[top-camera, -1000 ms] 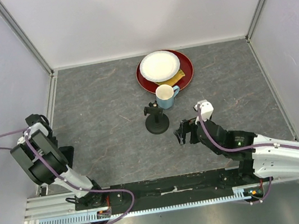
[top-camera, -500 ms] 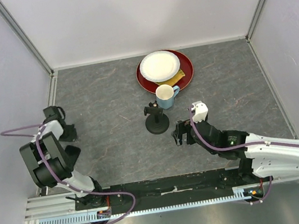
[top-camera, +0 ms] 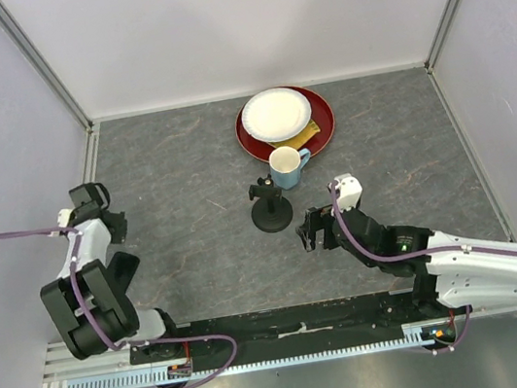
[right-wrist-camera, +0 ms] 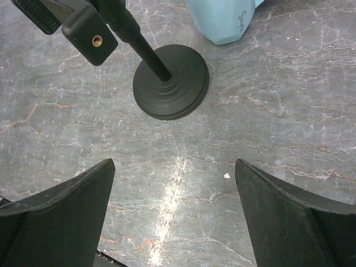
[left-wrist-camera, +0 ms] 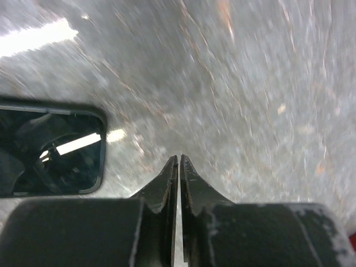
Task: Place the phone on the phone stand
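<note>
The left gripper [left-wrist-camera: 178, 161] is hovering clenched and empty beside the phone [left-wrist-camera: 50, 147], while the right gripper [right-wrist-camera: 173, 164] is gaping wide near the phone stand [right-wrist-camera: 169, 83].

mug [top-camera: 286, 166] just behind phone stand [top-camera: 272, 214], front seemingly open

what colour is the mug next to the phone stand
Light blue; the mug shows best in the top external view.

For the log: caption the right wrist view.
Open right gripper faces the phone stand on the table, blue mug beyond.
</note>
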Controlling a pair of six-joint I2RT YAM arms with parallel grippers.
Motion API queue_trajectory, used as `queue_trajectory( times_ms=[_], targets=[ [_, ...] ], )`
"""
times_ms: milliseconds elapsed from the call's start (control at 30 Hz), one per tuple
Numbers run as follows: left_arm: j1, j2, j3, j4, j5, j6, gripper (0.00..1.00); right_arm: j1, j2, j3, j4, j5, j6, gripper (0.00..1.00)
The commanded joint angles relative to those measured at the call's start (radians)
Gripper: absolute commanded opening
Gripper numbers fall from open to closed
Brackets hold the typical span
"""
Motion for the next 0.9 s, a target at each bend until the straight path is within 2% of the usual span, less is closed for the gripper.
queue_trajectory(
  times_ms=[0, 100, 267, 600, 867],
  targets=[
    [0.135, 0.041, 0.029, 0.015, -0.021, 0.046, 0.09, -0.001, 0.025, 0.044, 0.031, -0.01, 0.008, 0.95],
    [0.217, 0.111, 0.065, -0.028, 0.011, 0.019, 0.02, -0.003, 0.019, 0.043, 0.032, -0.016, 0.015, 0.95],
    [0.273, 0.184, 0.044, 0.03, 0.099, 0.011, 0.02, -0.001, -0.007, 0.031, 0.028, -0.011, 0.011, 0.95],
    [0.278, 0.196, 0.029, -0.051, 0.076, -0.027, 0.02, -0.003, -0.061, 0.006, 0.015, -0.004, 0.015, 0.95],
    [0.232, 0.13, 0.029, -0.155, -0.074, -0.056, 0.02, -0.001, -0.119, -0.012, 0.002, 0.001, 0.017, 0.96]
  ],
)
